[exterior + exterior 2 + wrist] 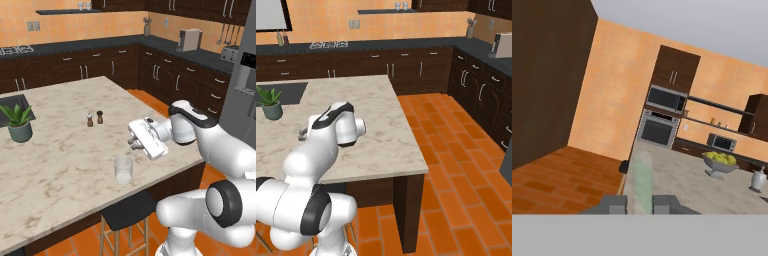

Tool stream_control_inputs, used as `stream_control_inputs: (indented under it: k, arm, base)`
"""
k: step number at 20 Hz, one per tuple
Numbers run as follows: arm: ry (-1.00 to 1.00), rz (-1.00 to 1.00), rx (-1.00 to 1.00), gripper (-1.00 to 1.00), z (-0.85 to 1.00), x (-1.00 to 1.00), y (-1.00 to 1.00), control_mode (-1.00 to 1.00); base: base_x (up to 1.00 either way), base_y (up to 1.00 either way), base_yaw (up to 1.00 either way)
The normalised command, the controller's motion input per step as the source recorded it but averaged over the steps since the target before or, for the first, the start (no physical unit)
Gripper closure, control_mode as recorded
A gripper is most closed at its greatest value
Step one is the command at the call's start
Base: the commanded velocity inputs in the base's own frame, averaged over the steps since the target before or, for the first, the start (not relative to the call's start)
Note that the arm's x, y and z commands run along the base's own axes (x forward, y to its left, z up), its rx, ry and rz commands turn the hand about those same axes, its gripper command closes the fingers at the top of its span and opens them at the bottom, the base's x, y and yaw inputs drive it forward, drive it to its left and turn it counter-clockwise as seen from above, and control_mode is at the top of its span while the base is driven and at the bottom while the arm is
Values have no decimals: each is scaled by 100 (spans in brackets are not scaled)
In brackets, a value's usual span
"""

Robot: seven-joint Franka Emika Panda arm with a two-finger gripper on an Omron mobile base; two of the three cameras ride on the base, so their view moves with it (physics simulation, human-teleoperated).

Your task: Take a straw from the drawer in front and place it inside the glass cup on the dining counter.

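Glass cup (123, 169) upright on marble dining counter (60, 150) near its front edge, gripper (133, 144) clenched just above and beside cup, straw between the gripper fingers, two shakers (94, 118) and potted plant (19, 123) farther back.

Marble tabletop (65, 145) fills left and centre of the left base view. On it: glass cup (123, 169) near the lower-centre edge, two small shakers (94, 118) mid-frame, potted plant (20, 123) at left. Fruit bowl (720, 163) at right in the hand view.
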Motion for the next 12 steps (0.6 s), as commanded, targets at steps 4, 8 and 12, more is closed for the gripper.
stream_control_inputs:
  k: [4, 8, 12]
  arm:
    - [0, 0, 0, 100, -17, 14, -1, -100]
    - [0, 0, 0, 100, -14, 25, 0, -100]
    - [0, 0, 0, 100, -19, 21, 0, -100]
  base:
    - [0, 0, 0]
    - [0, 0, 0]
    - [0, 0, 0]
